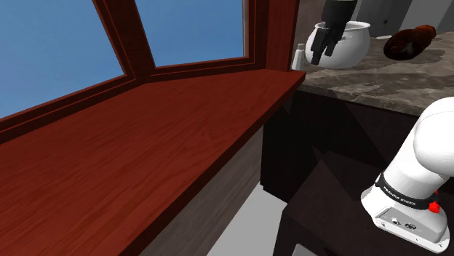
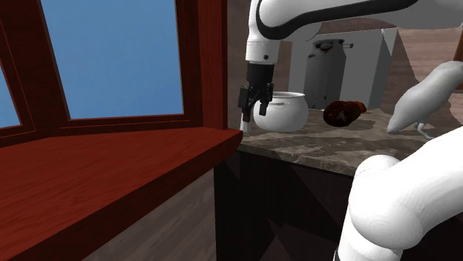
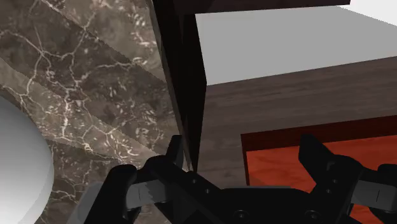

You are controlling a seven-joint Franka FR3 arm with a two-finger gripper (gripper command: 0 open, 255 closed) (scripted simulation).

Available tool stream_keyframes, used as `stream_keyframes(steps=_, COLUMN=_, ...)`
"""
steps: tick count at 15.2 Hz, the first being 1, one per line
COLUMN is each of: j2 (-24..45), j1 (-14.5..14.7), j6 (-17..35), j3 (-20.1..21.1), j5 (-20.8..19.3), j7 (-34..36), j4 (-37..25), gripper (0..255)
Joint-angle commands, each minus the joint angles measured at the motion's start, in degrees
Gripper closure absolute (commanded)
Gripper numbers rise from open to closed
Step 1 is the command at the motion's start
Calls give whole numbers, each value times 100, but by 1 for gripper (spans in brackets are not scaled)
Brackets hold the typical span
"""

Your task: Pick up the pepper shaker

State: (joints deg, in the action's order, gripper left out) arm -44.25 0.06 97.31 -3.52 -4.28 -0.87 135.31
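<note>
The pepper shaker (image 1: pixel 299 57) is a small white bottle standing at the corner of the dark marble counter (image 1: pixel 378 84), next to the red wooden window post. In the second exterior view the shaker (image 2: pixel 243 124) stands just below my black gripper (image 2: pixel 254 110). The gripper (image 1: pixel 323 54) hangs open above the counter edge, between the shaker and a white pot (image 1: pixel 345 44), with nothing between its fingers. In the wrist view the open gripper (image 3: pixel 245 151) looks down past the counter's edge, with the pot's round side (image 3: pixel 19 165) beside one finger.
A dark reddish-brown lump (image 1: pixel 409 40) lies on the counter beyond the pot. A grey boxy appliance (image 2: pixel 334 70) stands at the back. A broad red wooden sill (image 1: pixel 145 138) runs under the window, with the window post (image 2: pixel 211 63) close by the shaker.
</note>
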Motion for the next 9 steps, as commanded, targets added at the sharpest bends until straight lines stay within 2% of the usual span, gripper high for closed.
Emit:
stream_keyframes(steps=1, j2=0, j1=0, j6=0, j3=0, j5=0, j7=0, j4=0, gripper=0)
stream_keyframes(steps=9, j2=1392, j1=-71, j6=390, j3=-791, j5=-421, j7=-1182, j4=-988, gripper=0)
